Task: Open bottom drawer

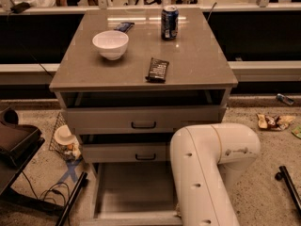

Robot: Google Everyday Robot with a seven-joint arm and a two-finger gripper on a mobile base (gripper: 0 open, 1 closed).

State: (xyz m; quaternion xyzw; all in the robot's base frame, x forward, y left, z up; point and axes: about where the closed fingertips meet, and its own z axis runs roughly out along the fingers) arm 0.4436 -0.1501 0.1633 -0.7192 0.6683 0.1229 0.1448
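The bottom drawer (134, 188) of the grey-beige cabinet stands pulled far out, and its shallow plain tray is bare. Its front panel (131, 218) lies at the picture's lower edge; its handle does not show. The middle drawer (124, 152) and the top drawer (113, 119), each with a black bar handle, stick out slightly. My white arm (207, 171) bends down in front of the cabinet's right side and covers the drawers' right ends. The gripper is hidden behind the arm.
On the cabinet top (202, 65) stand a white bowl (110, 44), a soda can (169, 22), a dark bar (157, 69) and a blue packet (123, 26). A wire basket with a cup (63, 140) and a black case (16, 142) are at the left; wrappers (275, 121) and a black pole (288, 185) at the right.
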